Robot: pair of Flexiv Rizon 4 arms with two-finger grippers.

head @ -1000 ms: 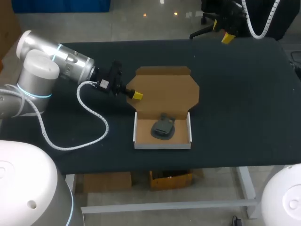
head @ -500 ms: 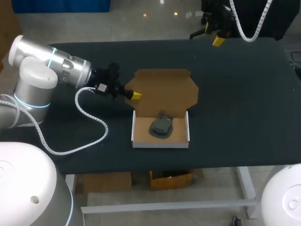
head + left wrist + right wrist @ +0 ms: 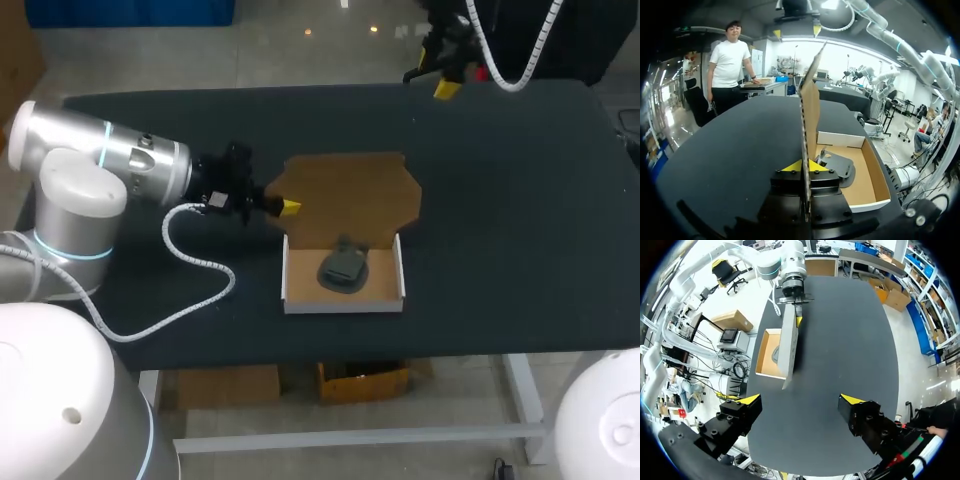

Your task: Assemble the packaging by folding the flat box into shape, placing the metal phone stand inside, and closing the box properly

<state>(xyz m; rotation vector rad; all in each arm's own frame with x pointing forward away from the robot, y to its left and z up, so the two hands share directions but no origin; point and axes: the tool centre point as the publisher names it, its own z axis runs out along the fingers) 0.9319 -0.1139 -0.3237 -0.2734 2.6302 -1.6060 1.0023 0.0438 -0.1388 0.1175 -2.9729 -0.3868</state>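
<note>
1. The left gripper (image 3: 287,206) is clamped on the lid (image 3: 350,190) at the lid's 9 o'clock edge. In the left wrist view the cardboard passes edge-on between the yellow tips.
2. The tray (image 3: 288,278) lies on the table (image 3: 500,200), at 6 o'clock from the lid. The two join along a fold that runs from 9 to 3 o'clock. The stand (image 3: 345,270) lies inside the tray.
3. The right gripper (image 3: 447,86) hangs at 1 o'clock from the tray, well apart, with its fingers wide apart and holding nothing.
4. I think the closing turns on one relation: the lid must swing about the fold toward 6 o'clock, down over the tray. The left arm is nearer and holds the lid.
</note>
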